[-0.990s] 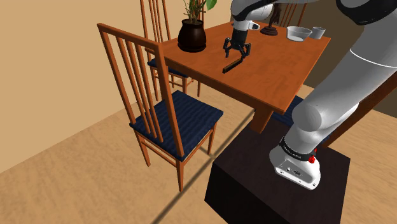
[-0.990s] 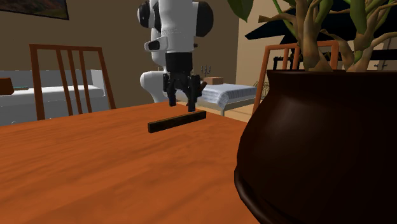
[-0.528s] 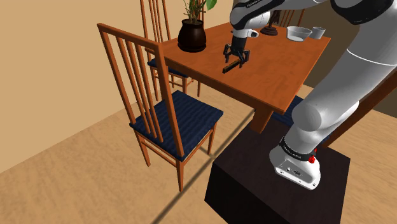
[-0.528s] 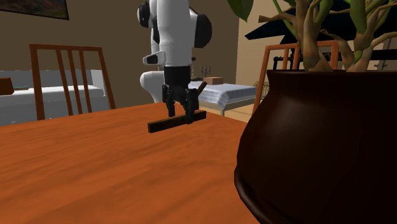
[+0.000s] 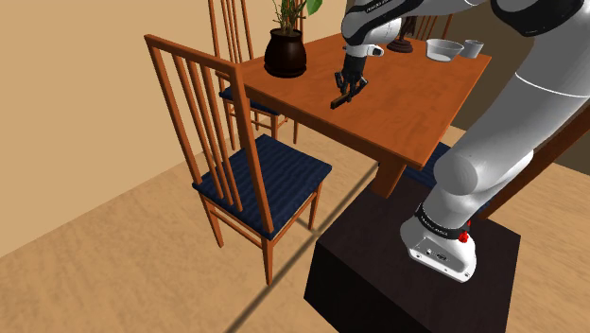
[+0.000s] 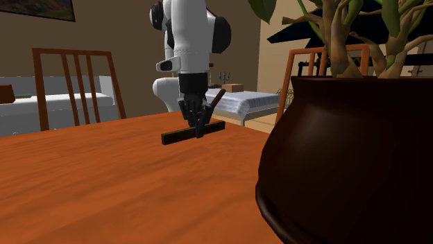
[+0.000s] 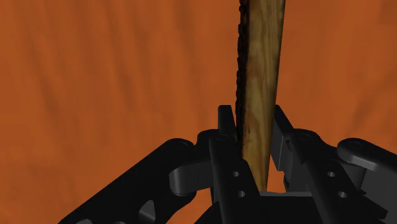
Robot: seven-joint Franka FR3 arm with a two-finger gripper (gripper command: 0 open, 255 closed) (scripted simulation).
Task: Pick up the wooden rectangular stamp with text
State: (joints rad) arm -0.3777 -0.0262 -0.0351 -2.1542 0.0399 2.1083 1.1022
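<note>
The long, narrow rectangular wooden stamp [image 7: 261, 76], pale brown with a dark rough edge along one side, lies flat, well apart from the dark round plant pot [image 5: 285, 53], on the shoulder view's right of it. The black gripper [image 7: 253, 121] clasps it near its middle.

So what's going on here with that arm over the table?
A white robot arm has its black end effector down on a long wooden stamp lying on the orange-brown table. The two fingers clasp the stamp's sides, but it is not yet lifted. A dark plant pot stands nearby on the table.
</note>
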